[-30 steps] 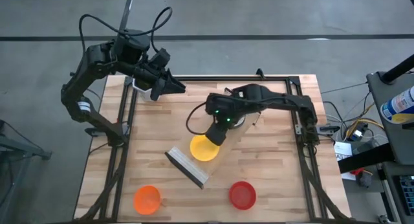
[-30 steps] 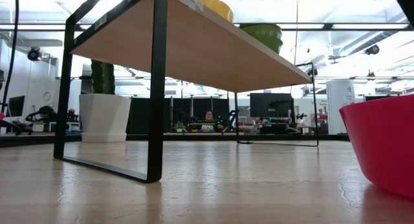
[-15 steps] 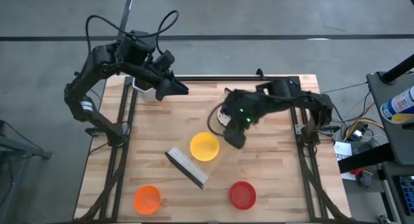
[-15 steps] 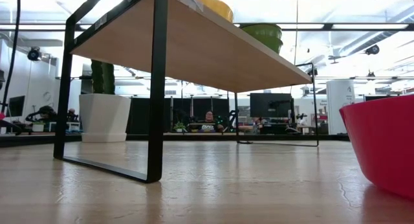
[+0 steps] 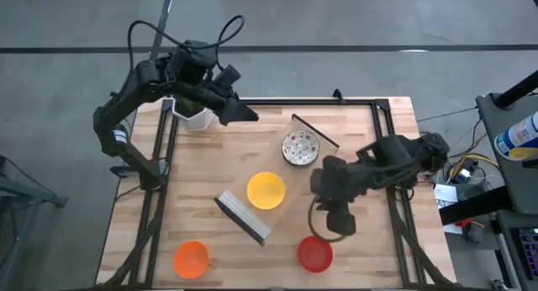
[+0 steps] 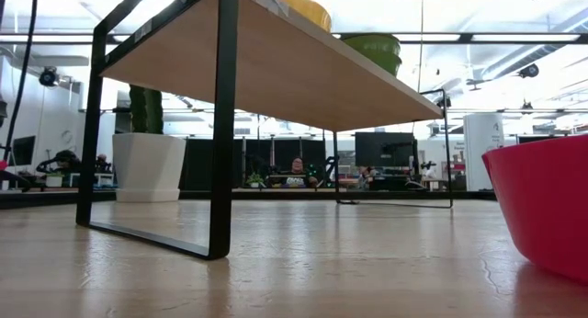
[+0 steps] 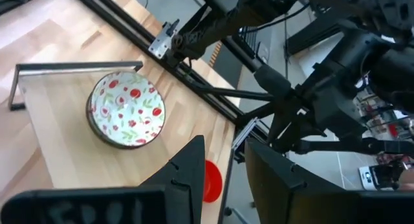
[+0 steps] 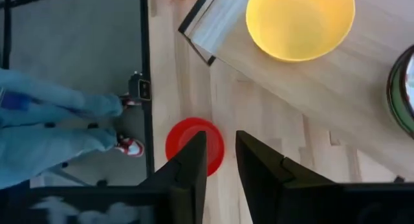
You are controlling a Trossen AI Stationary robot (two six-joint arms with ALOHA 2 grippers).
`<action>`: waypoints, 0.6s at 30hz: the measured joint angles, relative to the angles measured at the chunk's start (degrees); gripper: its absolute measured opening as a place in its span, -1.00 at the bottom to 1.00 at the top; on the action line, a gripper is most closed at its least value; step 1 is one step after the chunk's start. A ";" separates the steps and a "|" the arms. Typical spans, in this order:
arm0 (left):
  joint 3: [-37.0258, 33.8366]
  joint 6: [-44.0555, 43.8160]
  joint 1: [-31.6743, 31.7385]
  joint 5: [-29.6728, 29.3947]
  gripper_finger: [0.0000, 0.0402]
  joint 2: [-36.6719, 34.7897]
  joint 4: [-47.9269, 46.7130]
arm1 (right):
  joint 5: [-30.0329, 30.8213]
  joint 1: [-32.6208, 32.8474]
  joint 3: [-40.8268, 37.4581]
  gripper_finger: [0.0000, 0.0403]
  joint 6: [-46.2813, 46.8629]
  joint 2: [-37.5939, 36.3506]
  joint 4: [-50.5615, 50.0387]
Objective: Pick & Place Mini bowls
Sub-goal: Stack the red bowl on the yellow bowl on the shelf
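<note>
A yellow mini bowl (image 5: 266, 190) and a white, red-speckled mini bowl (image 5: 300, 147) rest on the top of a low wooden shelf (image 5: 244, 217). A red mini bowl (image 5: 315, 254) and an orange one (image 5: 191, 259) stand on the table near its front edge. My right gripper (image 5: 341, 226) hangs open above the table, just right of and beyond the red bowl (image 8: 194, 146), with nothing between its fingers. My left gripper (image 5: 251, 116) hovers open at the far left, pointing toward the speckled bowl (image 7: 126, 109), also with nothing between its fingers.
A white square pot with a cactus (image 5: 193, 117) stands at the far left corner, under my left arm. Black frame rails (image 5: 156, 198) run along the table's sides. A person's legs in jeans (image 8: 52, 120) stand beyond the table's edge. Bare wood lies between the orange and red bowls.
My right gripper has drawn away from the yellow bowl on the shelf and swung toward the table's right and near edges, ending beside the red bowl; this has uncovered the speckled bowl. The yellow bowl has stayed put. My left gripper has edged toward the shelf.
</note>
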 joint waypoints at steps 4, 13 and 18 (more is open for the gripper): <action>0.00 0.13 -0.03 0.00 -0.49 0.31 1.82 | 2.31 3.15 -0.23 -0.65 5.94 -0.25 0.03; 0.00 5.96 -2.31 0.47 -0.49 0.67 0.84 | 9.73 7.59 -10.87 -0.60 26.93 0.29 0.07; 0.00 8.28 -5.38 0.76 -0.49 0.67 -2.50 | 2.69 7.60 -22.25 -0.38 37.38 0.23 0.09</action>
